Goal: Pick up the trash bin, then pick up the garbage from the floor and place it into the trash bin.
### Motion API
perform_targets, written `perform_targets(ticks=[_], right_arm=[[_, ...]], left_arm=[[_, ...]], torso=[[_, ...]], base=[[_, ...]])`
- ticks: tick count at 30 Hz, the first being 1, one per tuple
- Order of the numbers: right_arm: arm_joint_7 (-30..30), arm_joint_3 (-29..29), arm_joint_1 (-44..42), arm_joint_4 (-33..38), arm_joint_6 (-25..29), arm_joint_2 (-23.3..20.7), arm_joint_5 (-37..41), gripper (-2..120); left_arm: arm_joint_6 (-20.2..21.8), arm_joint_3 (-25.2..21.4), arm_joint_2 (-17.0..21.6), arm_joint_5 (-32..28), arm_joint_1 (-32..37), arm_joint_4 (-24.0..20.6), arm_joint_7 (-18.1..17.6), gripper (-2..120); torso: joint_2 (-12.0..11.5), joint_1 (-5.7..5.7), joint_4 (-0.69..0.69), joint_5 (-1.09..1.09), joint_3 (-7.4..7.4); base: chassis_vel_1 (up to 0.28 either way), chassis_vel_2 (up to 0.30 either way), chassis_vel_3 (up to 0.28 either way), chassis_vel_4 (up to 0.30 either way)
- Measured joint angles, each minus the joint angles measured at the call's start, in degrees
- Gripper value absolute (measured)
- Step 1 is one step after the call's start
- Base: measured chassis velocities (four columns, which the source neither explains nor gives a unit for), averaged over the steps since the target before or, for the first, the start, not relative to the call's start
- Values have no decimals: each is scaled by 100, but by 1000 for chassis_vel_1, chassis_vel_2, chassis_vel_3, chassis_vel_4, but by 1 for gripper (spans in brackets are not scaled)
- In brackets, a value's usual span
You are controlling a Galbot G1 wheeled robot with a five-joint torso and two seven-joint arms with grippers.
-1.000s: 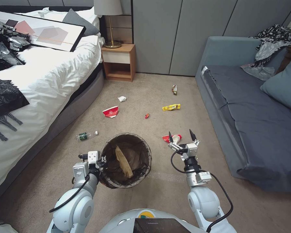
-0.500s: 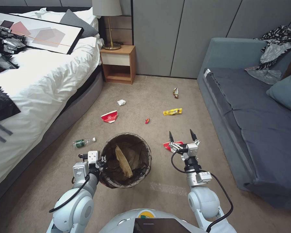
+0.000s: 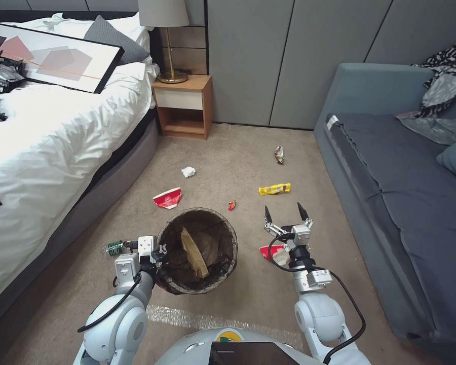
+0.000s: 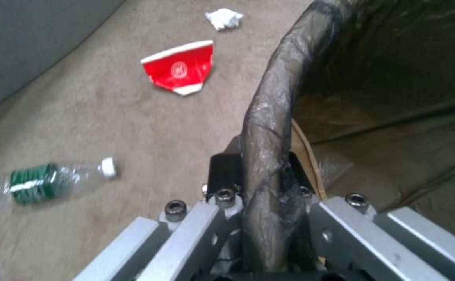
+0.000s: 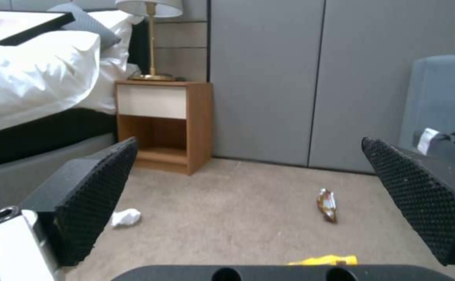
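Note:
My left gripper [image 3: 155, 255] is shut on the near left rim of the trash bin [image 3: 231, 238], held off the carpet; its dark-lined rim [image 4: 269, 128] sits between the jaws. A tan paper tray [image 3: 193, 252] lies inside. My right gripper [image 3: 283, 212] hangs open and empty to the bin's right, above a crushed red-and-white cup [image 3: 267, 251]. Garbage on the floor: a red cup [image 3: 168, 197], a tissue wad [image 3: 188, 172], a small red wrapper [image 3: 231, 205], a yellow wrapper [image 3: 274, 189], a brown wrapper [image 3: 279, 154] and a clear bottle [image 3: 115, 248].
A bed [image 3: 61, 126] with white bedding runs along the left, and a grey sofa [image 3: 390, 177] along the right. A wooden nightstand [image 3: 182, 106] with a lamp stands at the far wall. The carpet strip between bed and sofa holds the litter.
The whole head view has shifted: the camera has moved forward, so bed, sofa and litter sit nearer. Both arms hold the same pose, the bin still gripped.

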Motion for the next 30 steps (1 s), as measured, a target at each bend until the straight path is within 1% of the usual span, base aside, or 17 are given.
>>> perform_targets(ticks=[2, 3, 6, 9, 12, 16, 18, 19, 21, 23, 24, 25, 26, 27, 28, 29, 30], right_arm=[[0, 1, 7, -24, 34, 1, -23, 100], [2, 3, 19, -49, 93, -2, -55, 100], [2, 7, 57, -104, 229, -7, -130, 100], [4, 82, 130, -228, 489, -69, -463, 100], [7, 128, 122, -241, 495, -169, -548, 100], [-111, 274, 112, -224, 357, -339, -603, 100], [-818, 616, 96, -128, 98, -502, -604, 100], [-818, 616, 96, -128, 98, -502, -604, 100], [-1506, 991, 100, -53, -279, -664, -614, 100], [-2018, 1235, 111, -43, -580, -755, -673, 100], [-2018, 1235, 111, -43, -580, -755, -673, 100], [-2513, 1435, 122, -120, -777, -825, -679, 100], [-2886, 1569, 142, -206, -795, -851, -727, 100], [-2886, 1569, 142, -206, -795, -851, -727, 100], [-3441, 1768, 204, -390, -656, -876, -902, 100], [-3853, 1911, 246, -540, -502, -900, -992, 100], [-3853, 1911, 246, -540, -502, -900, -992, 100]], left_arm=[[-1, 1, -1, 3, -1, 4, 0, 3], [-1, 2, -2, 4, -5, 7, 2, 3], [-1, 2, -2, 4, -8, 8, 4, 3], [-2, 1, -3, 5, -9, 8, 5, 3], [-2, -1, -4, 5, -8, 8, 8, 3], [-2, -8, 6, 5, -10, 8, 17, 3], [-1, -15, 18, 5, -12, 8, 25, 3], [-1, -15, 18, 5, -12, 8, 25, 3], [1, -25, 23, 7, -16, 7, 32, 3], [2, -34, 25, 11, -18, 4, 34, 3], [2, -34, 25, 11, -18, 4, 34, 3], [2, -39, 28, 13, -18, 0, 38, 3], [2, -42, 30, 15, -18, -3, 40, 3], [2, -42, 30, 15, -18, -3, 40, 3], [3, -42, 31, 17, -19, -3, 42, 3], [3, -43, 31, 20, -20, -4, 44, 3], [3, -43, 31, 20, -20, -4, 44, 3]], torso=[[0, 0, 1, 2, 0], [0, 0, -2, 0, 1], [0, 0, -2, 0, 0], [0, 1, 1, 1, 1], [0, 1, 1, 1, 1], [0, 0, -1, 2, 0], [0, 0, -1, 1, -1], [0, 0, -1, 1, -1], [0, 0, 0, 1, 0], [0, 0, 0, 1, 0], [0, 0, 0, 1, 0], [0, 0, 0, 1, 0], [0, 0, -1, 1, 0], [0, 0, -1, 1, 0], [0, 0, -1, 2, 0], [0, 0, 0, 2, 0], [0, 0, 0, 2, 0]], base=[[-158, 192, 170, -193], [-181, 182, 170, -180], [-177, 159, 191, -164], [-99, 114, 127, -105], [-42, 33, 39, -29], [19, -24, -41, 29], [0, 0, 0, 0], [0, 0, 0, 0], [0, 0, 0, 0], [0, 0, 0, 0], [0, 0, 0, 0], [0, 0, 0, 0], [0, 0, 0, 0], [0, 0, 0, 0], [0, 0, 0, 0], [0, 0, 0, 0], [0, 0, 0, 0]])
